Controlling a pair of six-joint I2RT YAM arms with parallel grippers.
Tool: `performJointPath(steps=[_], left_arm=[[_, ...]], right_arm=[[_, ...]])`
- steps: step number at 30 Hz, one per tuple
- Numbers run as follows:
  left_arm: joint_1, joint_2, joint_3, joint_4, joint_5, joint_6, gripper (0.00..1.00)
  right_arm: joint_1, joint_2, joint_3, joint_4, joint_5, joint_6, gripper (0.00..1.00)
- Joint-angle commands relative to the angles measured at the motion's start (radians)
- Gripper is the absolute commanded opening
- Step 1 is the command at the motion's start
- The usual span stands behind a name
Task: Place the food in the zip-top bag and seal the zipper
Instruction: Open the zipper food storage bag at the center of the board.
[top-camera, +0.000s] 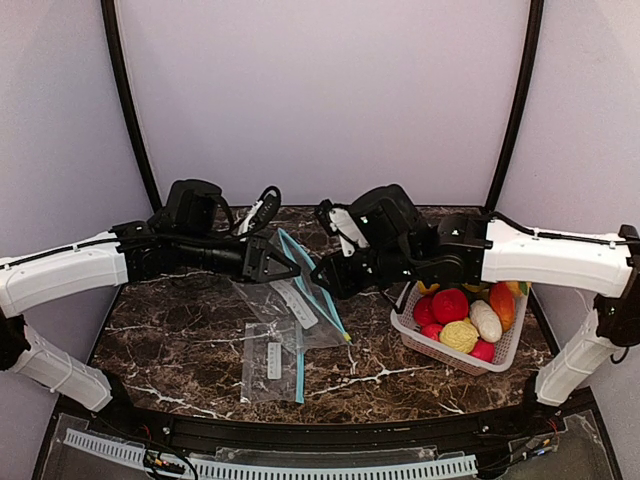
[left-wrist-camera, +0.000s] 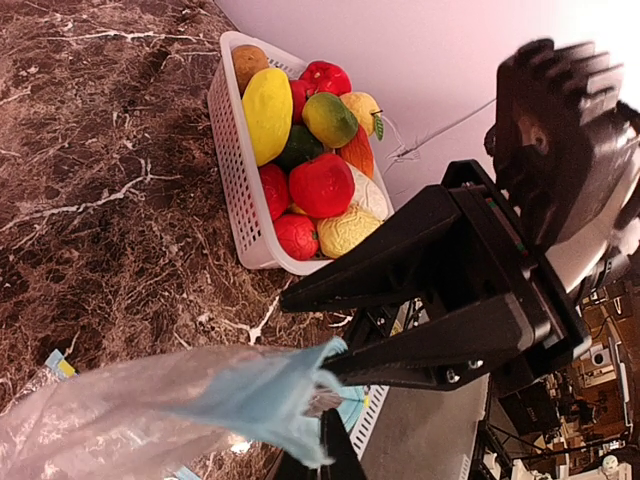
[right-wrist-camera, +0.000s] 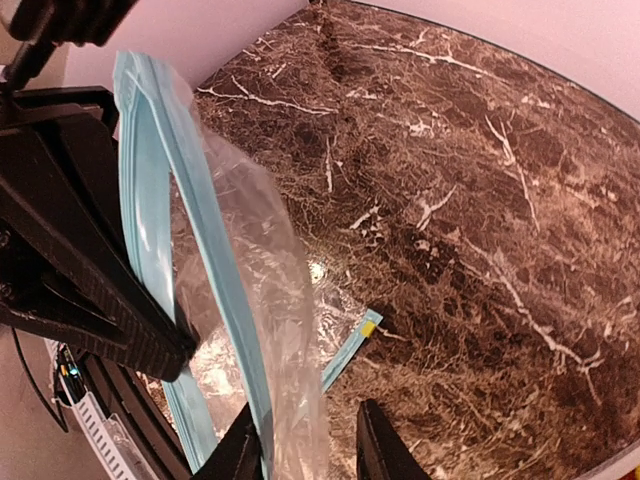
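A dark marble table (top-camera: 180, 340) carries the scene, with the left arm (top-camera: 70, 270) and right arm (top-camera: 550, 250) reaching inward to meet above its middle. At the right edge sits a white slotted basket (top-camera: 432, 345). All the food (top-camera: 458, 318) lies inside it, well apart from the bag, and none has been transferred. The zip-top bag (top-camera: 305, 305) hangs between the arms, its lower end appearing to rest on the table, while a second bag (top-camera: 270, 365) lies flat nearer the bases. The left gripper (top-camera: 290, 268) is pressed together, pinching the bag at its blue zipper strip (right-wrist-camera: 150, 160). The right gripper (right-wrist-camera: 305, 445) has its fingers slightly spread, and the clear film passes between them unclamped. The step in hand appears to be opening the mouth. The right fingers should close on one lip only, then draw away from the left hold until the mouth gapes wide enough for fruit.
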Motion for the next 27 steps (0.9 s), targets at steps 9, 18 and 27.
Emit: performJointPath(steps=[9, 18, 27], left_arm=[[-0.008, -0.013, -0.005, 0.091, 0.077, -0.031, 0.01], [-0.008, -0.034, 0.042, 0.043, 0.206, 0.038, 0.01], [-0.008, -0.073, 0.107, -0.232, 0.091, 0.207, 0.01]], right_arm=[[0.017, -0.010, -0.026, 0.012, 0.058, 0.067, 0.41], [0.016, 0.028, 0.000, -0.027, 0.071, 0.078, 0.43], [-0.030, -0.035, -0.032, -0.116, 0.196, 0.186, 0.34]])
